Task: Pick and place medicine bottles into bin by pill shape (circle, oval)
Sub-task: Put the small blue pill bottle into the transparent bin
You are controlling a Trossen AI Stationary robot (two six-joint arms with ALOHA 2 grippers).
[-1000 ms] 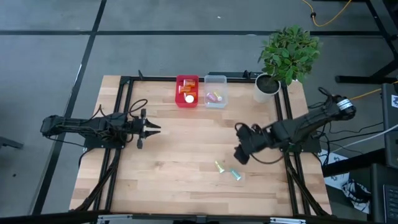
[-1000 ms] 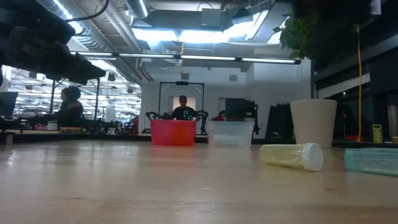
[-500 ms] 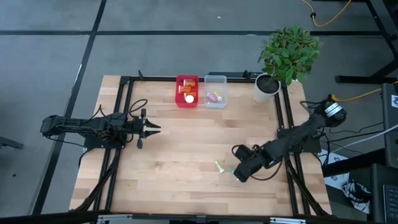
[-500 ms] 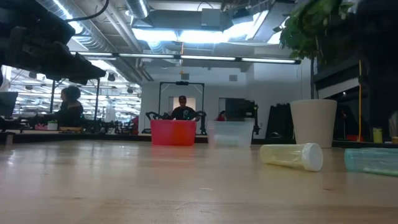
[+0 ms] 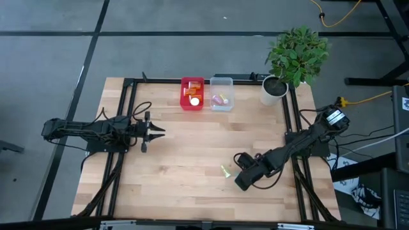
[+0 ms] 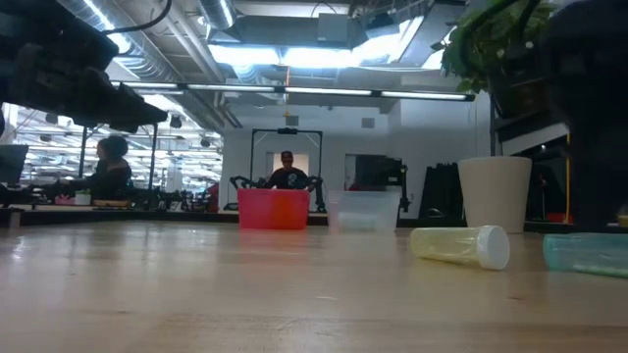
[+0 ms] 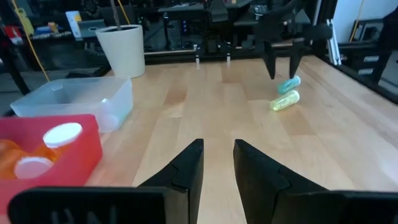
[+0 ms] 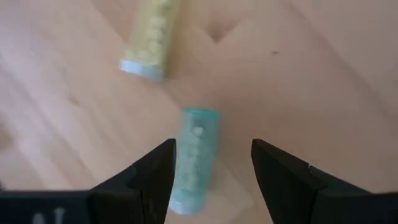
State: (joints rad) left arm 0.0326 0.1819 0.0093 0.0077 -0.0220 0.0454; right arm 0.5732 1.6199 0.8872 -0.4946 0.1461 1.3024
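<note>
The right gripper [image 8: 211, 177] hung over the teal vial [image 8: 194, 155] near the table's [image 5: 179, 191] front-right part, its fingers [image 8: 152, 174] spread to either side of the vial and not touching it. The yellow vial [image 5: 225, 170] lay on its side just beside the teal one. The left gripper [image 5: 153, 131] waited by the left edge, fingers slightly apart and holding nothing. At the back edge stood the red bin [image 5: 192, 93] with orange bottles [image 7: 43, 146] and the clear bin [image 5: 221, 93].

Two vials lie on the desk [image 5: 179, 160]: one yellow vial [image 6: 459, 244] and one teal vial [image 8: 194, 155]. Two bins stand there, one red bin [image 5: 192, 93], one clear bin [image 5: 221, 93]. One potted plant [image 5: 291, 61].
</note>
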